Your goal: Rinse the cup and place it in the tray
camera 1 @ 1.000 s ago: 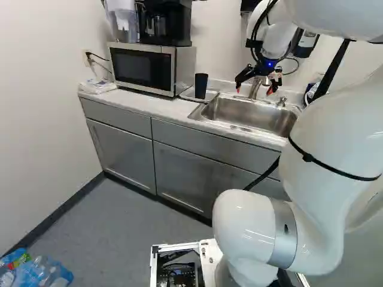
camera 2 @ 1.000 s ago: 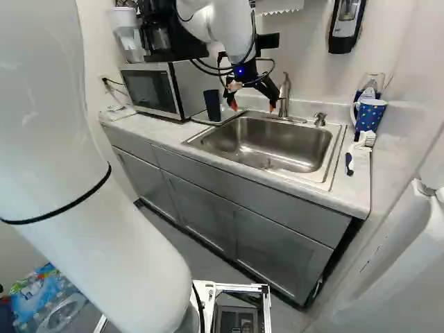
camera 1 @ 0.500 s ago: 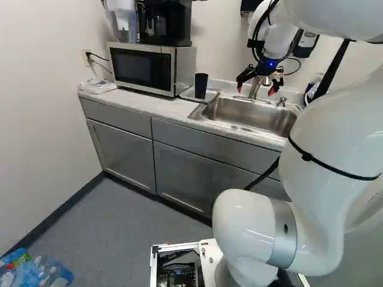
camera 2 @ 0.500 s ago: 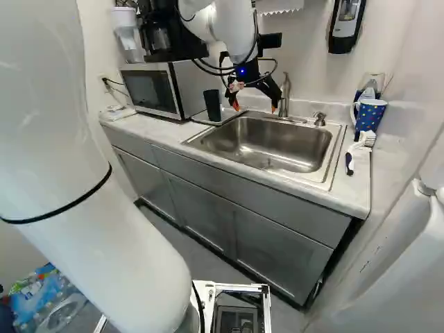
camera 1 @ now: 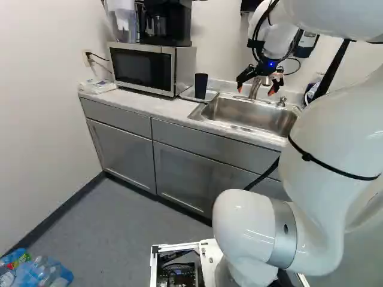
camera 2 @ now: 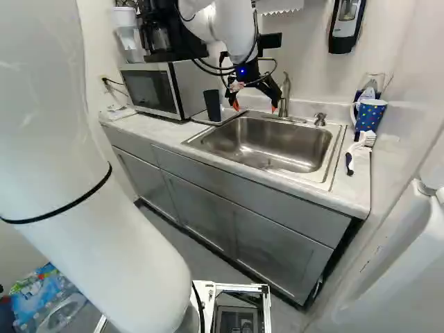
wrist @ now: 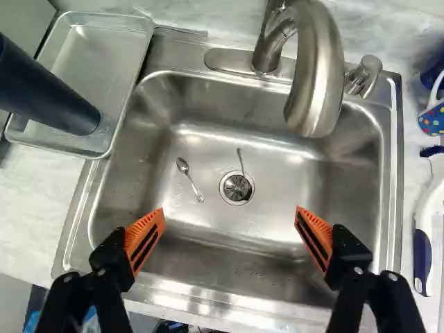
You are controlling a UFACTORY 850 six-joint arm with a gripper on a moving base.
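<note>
Hovering over sink: one gripper [camera 2: 254,107], low behind the basin in the right base view — near the faucet.
Cup count: one dark cup [wrist: 48,90], upright in the tray, at the sink's microwave side.
Tray count: one shallow metal tray [wrist: 100,41], its edge beside the basin.
Sink count: one steel basin [wrist: 291,173], one drain [wrist: 236,198].
Cutlery count: two pieces in the basin; one spoon [wrist: 189,177] lies beside the drain, one slim metal utensil [wrist: 241,161] reaches to the drain.
Sink fixtures: two; one curved faucet [wrist: 322,76], one short metal fitting [wrist: 368,69] beside it.
Finger setting: wide apart, orange pads [wrist: 147,232] facing each other.
Load: none between the fingers — both fingertips clear of the cup and tray.
Surface: pale countertop [camera 2: 340,198], marbled, set around the sink.
Surface items, far side of sink from the tray: one dotted blue mug [camera 2: 371,114], one white-and-dark brush [camera 2: 356,149].
Appliances: two; one microwave [camera 1: 143,69] on the countertop, one black coffee maker [camera 1: 167,27] on top of it.
Cabinets: grey fronts [camera 1: 119,155] below the countertop.
Wall unit: one black-and-grey dispenser [camera 2: 345,28], mounted above sink level.
Floor: grey [camera 1: 119,209]; plastic bottles [camera 1: 36,275] at the lower left corner of the left base view.
</note>
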